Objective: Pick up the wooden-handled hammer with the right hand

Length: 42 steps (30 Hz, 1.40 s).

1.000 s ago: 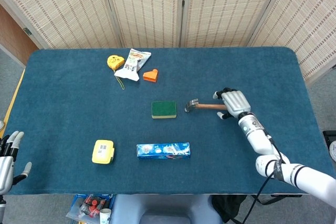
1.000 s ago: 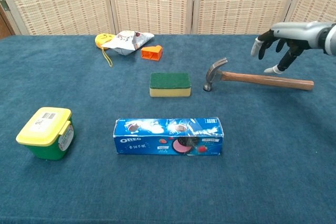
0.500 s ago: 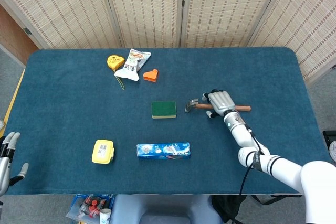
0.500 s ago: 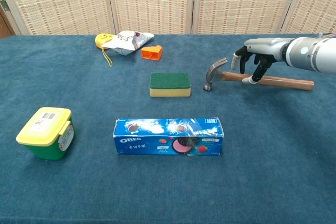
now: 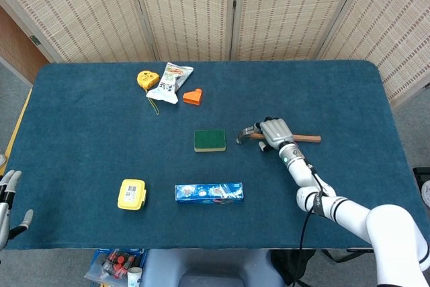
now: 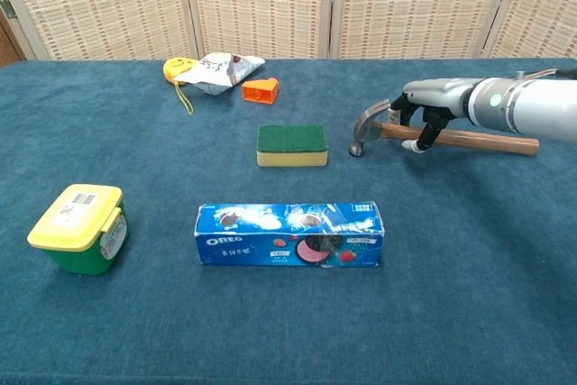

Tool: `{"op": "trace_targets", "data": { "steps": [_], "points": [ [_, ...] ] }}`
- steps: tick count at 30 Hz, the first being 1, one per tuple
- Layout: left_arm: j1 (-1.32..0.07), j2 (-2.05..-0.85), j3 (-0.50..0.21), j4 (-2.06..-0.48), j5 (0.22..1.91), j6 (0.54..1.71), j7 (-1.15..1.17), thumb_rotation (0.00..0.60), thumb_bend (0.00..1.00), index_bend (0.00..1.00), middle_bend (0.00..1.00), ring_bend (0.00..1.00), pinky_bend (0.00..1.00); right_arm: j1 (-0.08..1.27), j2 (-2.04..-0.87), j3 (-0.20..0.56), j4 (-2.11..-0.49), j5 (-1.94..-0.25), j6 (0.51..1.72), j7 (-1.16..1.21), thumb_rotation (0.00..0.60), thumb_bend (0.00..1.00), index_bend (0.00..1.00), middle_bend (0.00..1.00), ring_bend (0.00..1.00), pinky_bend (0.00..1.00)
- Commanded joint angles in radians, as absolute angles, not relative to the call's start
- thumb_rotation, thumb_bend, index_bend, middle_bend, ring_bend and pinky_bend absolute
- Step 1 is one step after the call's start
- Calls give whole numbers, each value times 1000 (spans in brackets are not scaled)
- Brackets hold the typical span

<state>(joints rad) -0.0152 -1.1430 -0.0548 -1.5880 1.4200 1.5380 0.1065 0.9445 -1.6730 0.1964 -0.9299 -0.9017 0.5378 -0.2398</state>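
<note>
change: right hand (image 6: 422, 123) slid left along the handle, now draped over it just behind the head
grip: fingers curled round the wood, but can't tell if actually clamped yet
hammer (image 6: 451, 138): flat on the tabletop (image 5: 101, 132), right of the green sponge (image 6: 292, 145)
meaning: reach done, squeeze and lift probably next
left hand (image 5: 7, 201): idle at near-left edge, fingers apart, holding nothing

my right hand (image 6: 422, 114) has moved leftward along the hammer (image 6: 469, 140) handle, from hovering above its far end to sitting over the handle next to the head, fingers now curled down around the wood.
</note>
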Motion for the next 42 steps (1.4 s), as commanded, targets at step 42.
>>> {"op": "trace_targets", "data": {
  "steps": [42],
  "points": [
    [-6, -1158, -58, -1545, 1407, 1526, 72, 600, 325, 0, 0, 49, 0, 936, -1692, 185, -920, -925, 572, -218, 600, 572, 520, 589, 256, 204]
  ]
}}
